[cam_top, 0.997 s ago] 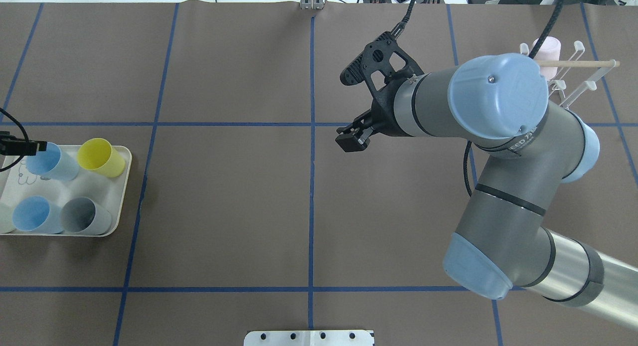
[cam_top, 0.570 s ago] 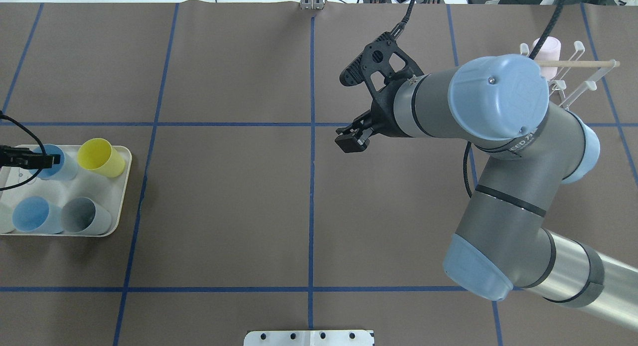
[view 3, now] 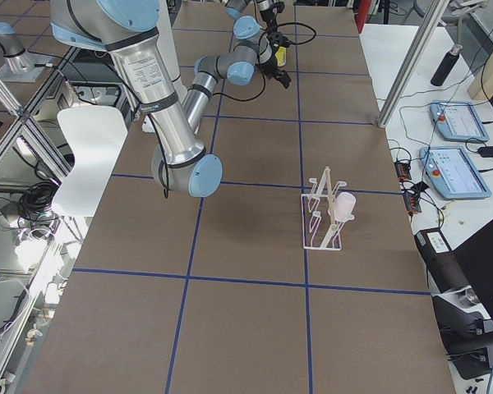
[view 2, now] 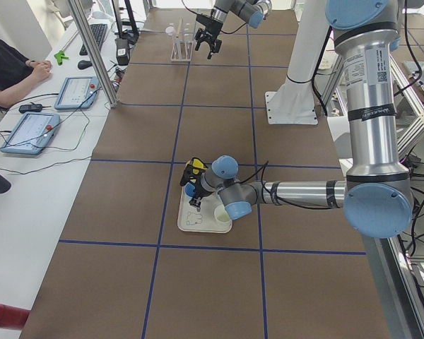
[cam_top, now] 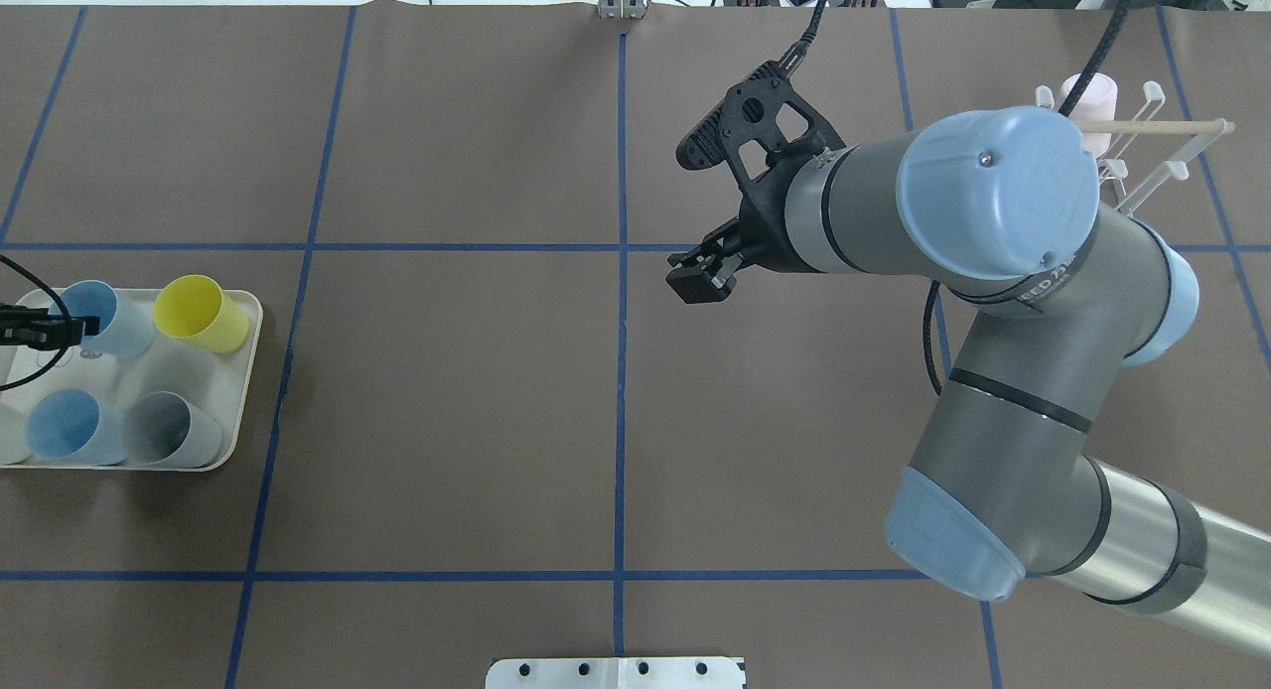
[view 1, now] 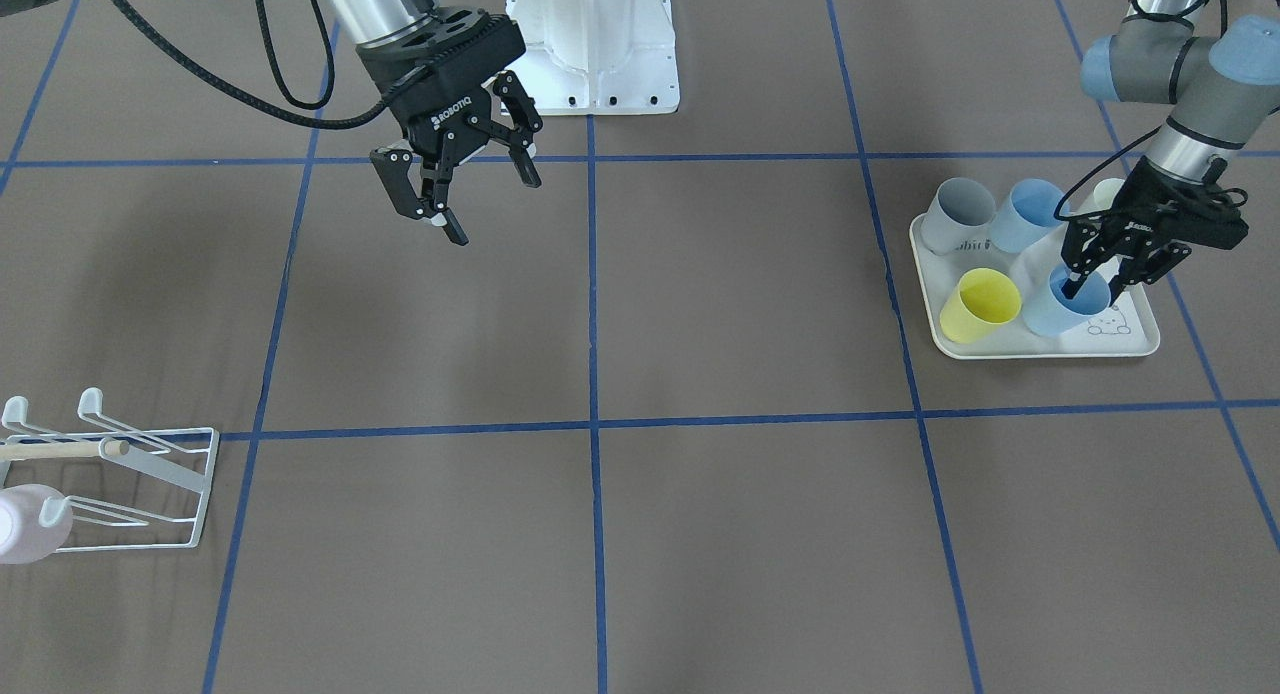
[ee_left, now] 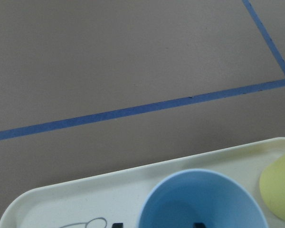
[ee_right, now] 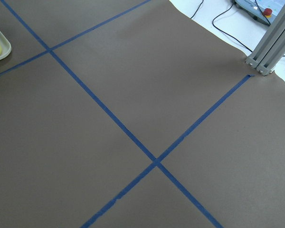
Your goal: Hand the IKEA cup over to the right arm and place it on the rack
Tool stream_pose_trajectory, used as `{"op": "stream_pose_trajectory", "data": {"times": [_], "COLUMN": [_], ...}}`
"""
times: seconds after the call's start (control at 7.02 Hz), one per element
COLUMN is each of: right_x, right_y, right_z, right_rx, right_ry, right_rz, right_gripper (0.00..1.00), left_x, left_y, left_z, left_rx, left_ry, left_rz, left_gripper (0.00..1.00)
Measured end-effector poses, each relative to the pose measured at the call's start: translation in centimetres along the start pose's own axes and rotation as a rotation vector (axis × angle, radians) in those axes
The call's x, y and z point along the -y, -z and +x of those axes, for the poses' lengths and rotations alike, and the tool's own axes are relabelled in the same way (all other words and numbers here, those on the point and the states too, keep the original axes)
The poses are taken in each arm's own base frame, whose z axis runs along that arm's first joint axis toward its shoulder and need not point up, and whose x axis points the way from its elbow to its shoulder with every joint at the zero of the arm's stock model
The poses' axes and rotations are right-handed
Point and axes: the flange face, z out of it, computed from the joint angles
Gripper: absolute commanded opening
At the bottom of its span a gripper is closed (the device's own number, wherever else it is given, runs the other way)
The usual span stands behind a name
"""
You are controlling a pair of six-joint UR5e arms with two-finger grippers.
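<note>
Straddling the wall of the blue cup [view 1: 1060, 312] on the tray [view 1: 1040, 352] with left tool [view 1: 1097, 282] spread, not yet pinching; hovering mid-surface with right tool [view 1: 495, 212] splayed, empty. Barely begun: yet to lift, hand over, hang on the rack [view 1: 207, 474].

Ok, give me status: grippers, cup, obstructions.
Left gripper open, straddling blue cup rim on tray. Right gripper open, empty, mid-table. Pink cup occupies one rack prong.

place: robotics lab | evidence: blue-taped grid table [cam_top: 447, 421], teach pendants [view 3: 455, 121], aluminium frame posts [view 2: 93, 53]
</note>
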Motion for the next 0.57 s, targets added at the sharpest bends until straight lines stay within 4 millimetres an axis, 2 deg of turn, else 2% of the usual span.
{"op": "stream_pose_trajectory", "data": {"times": [0.14, 0.57], "right_x": [0.01, 0.03], "right_y": [0.00, 0.00], "right_z": [0.00, -0.09], "right_rx": [0.000, 0.001], "right_ry": [0.000, 0.001], "right_rz": [0.000, 0.000], "right_gripper": [0.99, 0.99], "left_x": [-0.10, 0.07], "left_y": [0.12, 0.30], "left_z": [-0.12, -0.06], "left_rx": [0.001, -0.002], "left_ry": [0.001, 0.001], "left_rz": [0.000, 0.003], "left_gripper": [0.00, 0.00]}}
